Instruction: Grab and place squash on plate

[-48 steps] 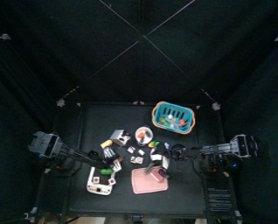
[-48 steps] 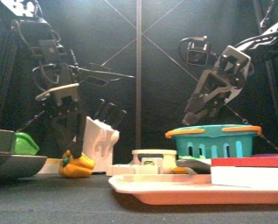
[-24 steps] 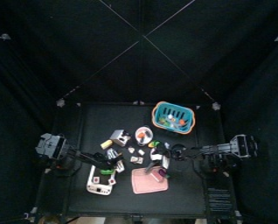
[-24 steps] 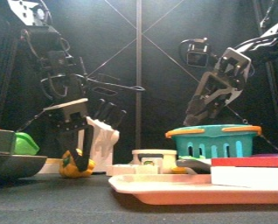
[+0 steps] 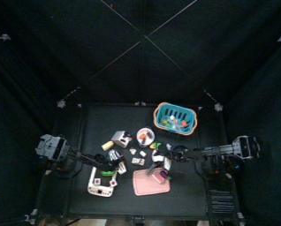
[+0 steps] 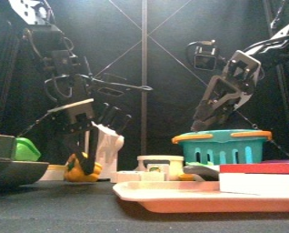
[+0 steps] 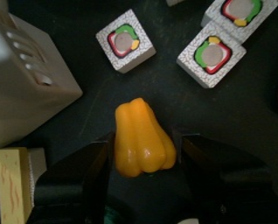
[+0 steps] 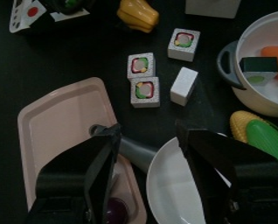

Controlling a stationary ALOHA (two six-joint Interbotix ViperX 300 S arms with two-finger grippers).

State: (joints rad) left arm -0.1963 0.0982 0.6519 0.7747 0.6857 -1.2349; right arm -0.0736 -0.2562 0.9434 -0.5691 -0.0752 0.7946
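left gripper (image 7: 139,166) jaws apart, straddling squash (image 7: 142,138) on counter (image 7: 223,114) | right gripper (image 8: 153,149) jaws apart, over plate (image 8: 183,188)

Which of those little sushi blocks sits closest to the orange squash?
The sushi block just beyond the squash tip between the left pincer jaws; the other lies farther off.

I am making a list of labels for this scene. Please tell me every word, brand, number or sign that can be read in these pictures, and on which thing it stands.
No readable text in any view.
The small square blocks carry coloured pictures, not letters.
The squash, the pink tray, the white plate and the teal basket show no markings.
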